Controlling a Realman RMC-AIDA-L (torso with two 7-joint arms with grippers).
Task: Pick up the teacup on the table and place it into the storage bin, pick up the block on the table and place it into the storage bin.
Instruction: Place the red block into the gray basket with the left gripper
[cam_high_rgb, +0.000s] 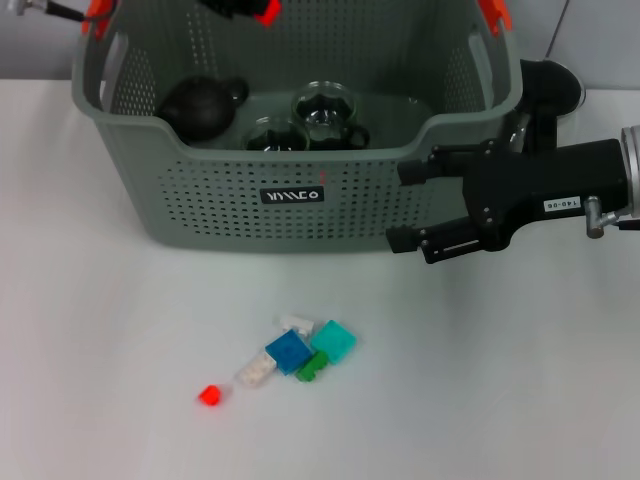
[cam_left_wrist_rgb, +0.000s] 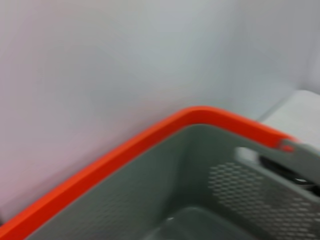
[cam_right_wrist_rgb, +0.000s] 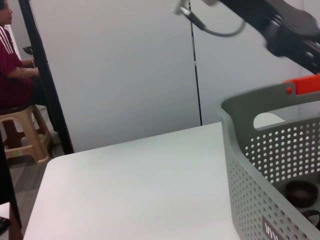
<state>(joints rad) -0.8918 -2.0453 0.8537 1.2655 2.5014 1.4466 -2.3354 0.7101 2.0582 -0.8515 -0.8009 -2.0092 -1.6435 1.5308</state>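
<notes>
The storage bin (cam_high_rgb: 300, 195) stands at the far middle of the white table (cam_high_rgb: 100, 300), and it already holds a dark round teapot (cam_high_rgb: 200, 107) and two glass teacups (cam_high_rgb: 324, 108) on its floor, so the cup half of the task looks done, since no cup stands on the table. The block half is left: a small cluster of blocks lies on the table in front of the bin, well apart from its front wall, with a blue block (cam_high_rgb: 288, 352), a teal block (cam_high_rgb: 333, 340), a green piece (cam_high_rgb: 311, 368), two pale pieces and a red block (cam_high_rgb: 209, 394) a little off to the left side.

The right gripper (cam_high_rgb: 408, 205) hangs just beside the bin's front right corner, its black fingers spread apart and empty, pointing across toward the bin wall. The left gripper shows only faintly; dark parts of that arm appear at the far rim of the bin, and its fingers are mostly closed, most likely holding something.

For room: the table around the blocks is open on all sides, so a descent from above looks unhindered. The nearest edge to mind is the bin's front wall and raised right corner, touching-close to the right gripper
</notes>
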